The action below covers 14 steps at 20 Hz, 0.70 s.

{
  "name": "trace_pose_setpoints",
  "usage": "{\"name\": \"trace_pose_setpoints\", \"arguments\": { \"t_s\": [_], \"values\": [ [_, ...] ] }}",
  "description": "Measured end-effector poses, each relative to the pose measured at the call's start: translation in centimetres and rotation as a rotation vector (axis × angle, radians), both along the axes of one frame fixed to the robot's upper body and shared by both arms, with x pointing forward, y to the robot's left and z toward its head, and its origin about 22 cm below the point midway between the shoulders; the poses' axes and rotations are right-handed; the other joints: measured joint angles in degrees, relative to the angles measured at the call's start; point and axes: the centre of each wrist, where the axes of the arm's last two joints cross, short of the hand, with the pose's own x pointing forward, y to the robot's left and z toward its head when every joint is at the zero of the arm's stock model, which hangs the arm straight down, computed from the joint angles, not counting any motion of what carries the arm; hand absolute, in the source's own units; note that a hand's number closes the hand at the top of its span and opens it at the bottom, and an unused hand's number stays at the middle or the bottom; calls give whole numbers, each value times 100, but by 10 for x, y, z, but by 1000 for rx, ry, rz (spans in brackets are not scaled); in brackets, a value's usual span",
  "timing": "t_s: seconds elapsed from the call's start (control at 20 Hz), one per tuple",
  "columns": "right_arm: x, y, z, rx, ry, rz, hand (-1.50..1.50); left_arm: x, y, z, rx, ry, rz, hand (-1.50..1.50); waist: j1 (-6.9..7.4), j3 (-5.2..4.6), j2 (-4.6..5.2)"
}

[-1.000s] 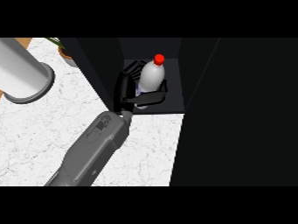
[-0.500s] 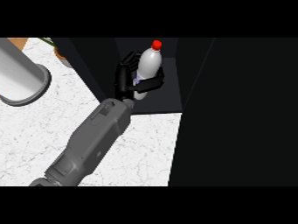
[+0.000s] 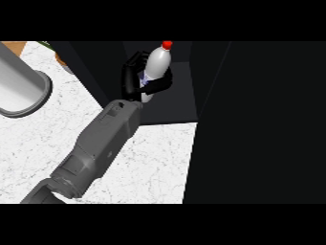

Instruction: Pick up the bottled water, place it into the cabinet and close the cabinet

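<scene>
Dark cabinet (image 3: 264, 119) filling the right and far side, white marble desk (image 3: 24, 143) at left, grey cylinder (image 3: 10, 76) far left, left hand (image 3: 131, 79) curled round the bottled water (image 3: 157, 62), held at the cabinet's opening, red cap (image 3: 167, 45) farthest.

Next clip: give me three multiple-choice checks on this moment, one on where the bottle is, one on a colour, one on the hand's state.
1. Where is the bottle?
A. Lying in a sink
B. Held up against the dark opening of the cabinet
C. Standing on a plate

2. What colour is the bottle's cap?
A. Blue
B. Red
C. Green

3. What is the left hand doing?
A. Open, fingers straight
B. Shut, holding nothing
C. Fingers curled round the bottle

Answers:
1 B: the bottle shows against the cabinet's dark inside, carried by the hand.
2 B: the cap is red above a pale body.
3 C: black fingers wrap the bottle's lower half.
</scene>
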Motion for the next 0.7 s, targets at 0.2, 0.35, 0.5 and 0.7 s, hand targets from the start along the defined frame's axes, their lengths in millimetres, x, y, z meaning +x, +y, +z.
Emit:
{"name": "trace_pose_setpoints", "arguments": {
  "t_s": [0.2, 0.35, 0.5, 0.7],
  "values": [
    [0, 1, -1, 8, -5, 5, -150, 5, 6, -1, 57, -13, 18, -150, -20, -1, 14],
    [1, 0, -1, 9, -11, 7, -150, 9, 8, 1, 100, -15, 18, -150, -37, -1, 32],
    [0, 0, 0, 9, -8, 12, -150, 10, 9, 1, 107, -10, 23, -150, -51, -3, 39],
    [2, -4, -1, -12, -15, 15, -150, 13, 9, 5, 92, -11, 17, -150, -79, -2, 52]
  ]
}}
